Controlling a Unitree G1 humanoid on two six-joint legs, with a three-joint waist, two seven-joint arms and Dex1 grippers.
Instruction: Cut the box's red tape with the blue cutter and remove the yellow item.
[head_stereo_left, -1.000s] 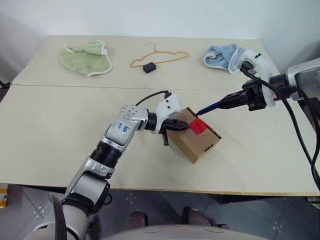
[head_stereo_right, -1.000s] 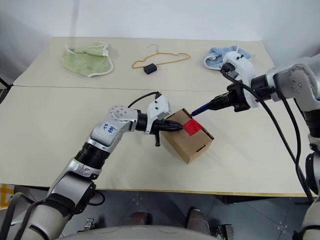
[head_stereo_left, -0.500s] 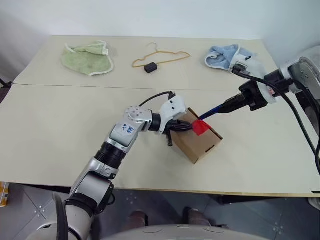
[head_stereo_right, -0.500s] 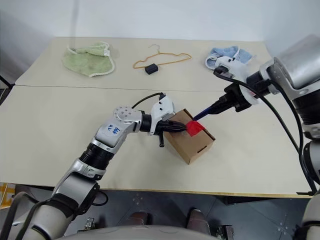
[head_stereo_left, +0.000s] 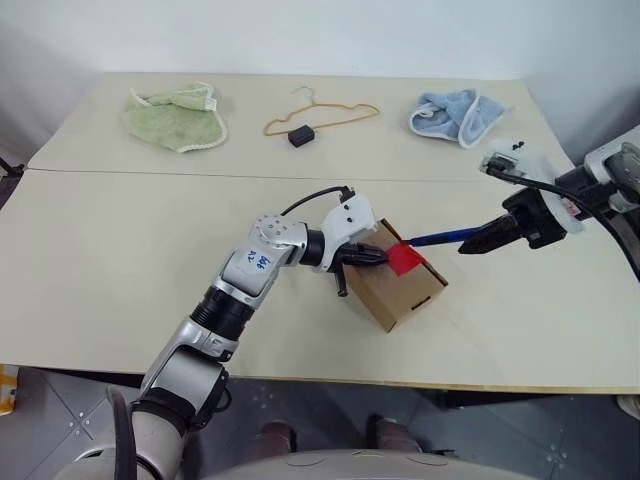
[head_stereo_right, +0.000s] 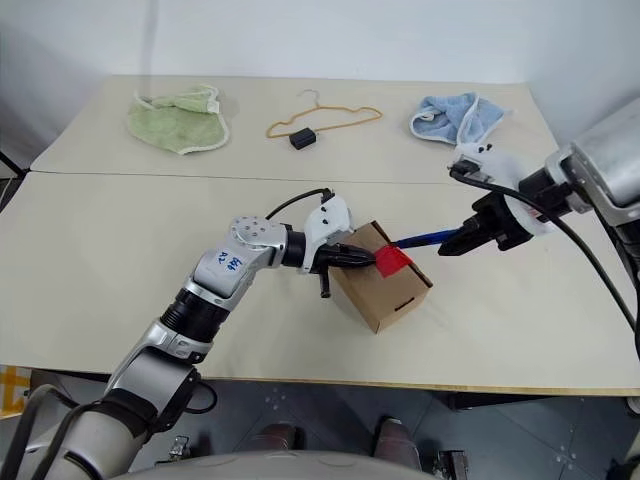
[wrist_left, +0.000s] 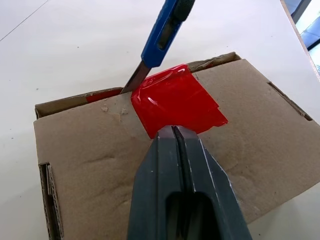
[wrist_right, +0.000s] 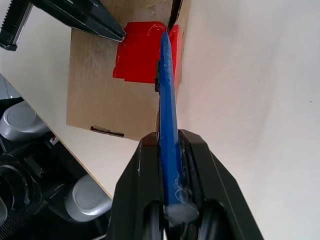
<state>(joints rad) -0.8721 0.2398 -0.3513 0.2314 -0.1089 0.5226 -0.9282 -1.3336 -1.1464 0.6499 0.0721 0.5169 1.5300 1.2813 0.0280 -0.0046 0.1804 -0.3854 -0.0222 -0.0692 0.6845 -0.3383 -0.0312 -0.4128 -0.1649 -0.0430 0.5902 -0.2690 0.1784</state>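
Compared with a second ago, the right gripper (head_stereo_left: 478, 243) has swung nearer and out to the right, so the slim blue pen-like cutter (head_stereo_left: 440, 238) it grasps now lies almost level across the table instead of slanting down from the far right. Its two black fingers (wrist_right: 150, 195) are clamped around the blue handle, and the dark blade end sits at the far edge of the small brown cardboard box (head_stereo_left: 398, 285), right at the bright red square of tape (head_stereo_left: 404, 259) where the lid meets the side. In the left wrist view the blade (wrist_left: 134, 80) goes down into the slit between the flap and the box wall, just beside the lifted corner of the red tape (wrist_left: 176, 102).

The left gripper (wrist_left: 173, 131) has kept its place: its black fingers are clenched together with nothing between them, tips pressed on the lid at the near edge of the red tape, holding the box down from the left.

The box stands on the pale beige table (head_stereo_left: 120, 250), near its middle and towards the near edge, turned at an angle. At the far side lie a crumpled green cloth (head_stereo_left: 175, 115) on the left, a thin yellow wire hanger (head_stereo_left: 330, 115) with a small black block (head_stereo_left: 298, 136) in the middle, and a crumpled light blue cloth (head_stereo_left: 455, 112) on the right.
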